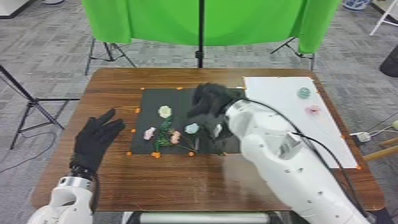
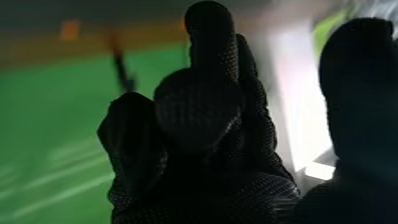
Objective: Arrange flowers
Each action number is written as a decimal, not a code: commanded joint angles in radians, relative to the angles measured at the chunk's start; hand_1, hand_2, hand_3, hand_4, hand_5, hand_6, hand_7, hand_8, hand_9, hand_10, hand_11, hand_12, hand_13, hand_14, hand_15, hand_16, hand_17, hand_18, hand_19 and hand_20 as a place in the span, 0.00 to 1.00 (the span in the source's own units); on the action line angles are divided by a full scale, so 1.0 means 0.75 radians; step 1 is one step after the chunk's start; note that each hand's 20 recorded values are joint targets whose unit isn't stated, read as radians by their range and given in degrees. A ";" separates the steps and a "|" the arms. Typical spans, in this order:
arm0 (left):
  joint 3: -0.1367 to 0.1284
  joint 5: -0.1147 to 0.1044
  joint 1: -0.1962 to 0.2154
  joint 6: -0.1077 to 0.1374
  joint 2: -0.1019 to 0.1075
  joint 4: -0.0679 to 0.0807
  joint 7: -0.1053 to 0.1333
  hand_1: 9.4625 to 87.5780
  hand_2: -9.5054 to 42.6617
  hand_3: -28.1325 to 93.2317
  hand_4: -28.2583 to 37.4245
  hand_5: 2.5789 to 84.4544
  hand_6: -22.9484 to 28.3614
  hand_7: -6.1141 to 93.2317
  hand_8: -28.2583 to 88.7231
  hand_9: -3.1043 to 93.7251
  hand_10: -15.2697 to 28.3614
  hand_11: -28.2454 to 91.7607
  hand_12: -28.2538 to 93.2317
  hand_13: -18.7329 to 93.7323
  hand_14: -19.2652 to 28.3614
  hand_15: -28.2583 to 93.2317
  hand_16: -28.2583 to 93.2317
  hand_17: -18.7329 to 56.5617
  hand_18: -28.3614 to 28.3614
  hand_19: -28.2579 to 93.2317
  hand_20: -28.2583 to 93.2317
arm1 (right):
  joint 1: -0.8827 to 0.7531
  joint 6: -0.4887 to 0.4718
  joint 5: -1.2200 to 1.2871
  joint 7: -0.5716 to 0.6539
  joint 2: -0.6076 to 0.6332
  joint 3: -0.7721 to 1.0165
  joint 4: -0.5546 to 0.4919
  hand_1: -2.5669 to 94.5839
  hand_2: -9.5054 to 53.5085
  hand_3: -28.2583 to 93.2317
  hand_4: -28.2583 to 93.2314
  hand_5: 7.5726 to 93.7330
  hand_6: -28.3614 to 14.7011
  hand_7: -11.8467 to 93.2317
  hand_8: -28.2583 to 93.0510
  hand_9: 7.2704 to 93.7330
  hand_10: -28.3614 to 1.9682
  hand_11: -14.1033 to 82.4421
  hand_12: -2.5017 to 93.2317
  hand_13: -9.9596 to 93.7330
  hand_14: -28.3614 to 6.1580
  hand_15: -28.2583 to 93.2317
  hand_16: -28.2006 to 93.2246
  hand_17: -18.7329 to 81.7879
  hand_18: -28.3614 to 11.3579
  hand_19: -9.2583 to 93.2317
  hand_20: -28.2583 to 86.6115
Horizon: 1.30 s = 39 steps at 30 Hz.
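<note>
In the head view my right hand point(image 1: 209, 102) is blurred over the upper part of the black mat point(image 1: 202, 148). In the right wrist view that hand point(image 2: 200, 115) has its fingers loosely bent, the thumb apart, and no flower between them. A cream flower point(image 1: 165, 111), a pink one point(image 1: 149, 133), a peach one point(image 1: 175, 137) and a pale blue one point(image 1: 192, 128) lie on the mat around green foliage point(image 1: 163, 143). Just below my right hand is the pale blue flower point(image 1: 217, 131). My left hand point(image 1: 96, 137) is open, left of the mat.
On the white sheet point(image 1: 284, 87) at the right lie a teal flower point(image 1: 304, 93) and a pale pink flower point(image 1: 313, 109). Small orange markers edge the mat. Beyond the wooden table point(image 1: 187, 182) stand a green backdrop point(image 1: 240, 22) and its stands.
</note>
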 commanded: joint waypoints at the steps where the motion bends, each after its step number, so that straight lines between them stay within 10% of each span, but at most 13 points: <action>1: -0.012 -0.003 0.032 0.009 -0.012 -0.003 -0.004 0.10 0.12 0.78 0.01 0.48 0.53 0.12 0.20 0.47 0.68 0.36 0.35 0.46 0.77 0.33 0.27 0.29 0.77 0.27 0.38 | 0.028 -0.030 -0.197 0.189 0.170 0.351 -0.004 0.36 0.04 0.68 0.16 0.65 0.64 0.24 0.17 0.79 0.45 0.35 0.26 0.91 0.63 0.68 0.51 0.75 0.37 1.00 0.67; 13: -0.011 0.011 0.026 0.028 -0.011 -0.024 -0.065 0.10 0.15 0.77 0.01 0.48 0.54 0.11 0.21 0.47 0.67 0.35 0.35 0.46 0.77 0.32 0.28 0.29 0.76 0.27 0.38 | -0.158 0.104 -0.441 0.184 0.187 0.558 0.303 0.33 0.03 0.71 0.15 0.62 0.67 0.22 0.17 0.73 0.41 0.31 0.26 0.88 0.58 0.67 0.51 0.72 0.33 1.00 0.65; 27: -0.012 0.014 0.025 -0.002 -0.015 -0.018 -0.060 0.11 0.15 0.76 0.02 0.48 0.54 0.11 0.21 0.47 0.67 0.35 0.36 0.45 0.77 0.32 0.29 0.28 0.76 0.26 0.38 | -0.261 0.031 -0.481 0.258 0.148 0.656 0.373 0.34 0.00 0.72 0.15 0.61 0.69 0.23 0.17 0.76 0.40 0.32 0.25 0.90 0.62 0.70 0.50 0.74 0.33 1.00 0.65; 39: -0.019 0.011 0.033 -0.008 -0.013 -0.018 -0.062 0.11 0.15 0.76 0.03 0.48 0.54 0.11 0.21 0.47 0.67 0.35 0.36 0.45 0.77 0.32 0.29 0.28 0.75 0.26 0.38 | -0.288 0.441 -0.516 0.166 0.186 0.597 0.374 0.66 0.00 0.68 0.12 0.82 0.64 0.29 0.31 0.94 0.64 0.27 0.39 0.98 0.76 0.67 0.52 0.82 0.45 1.00 0.64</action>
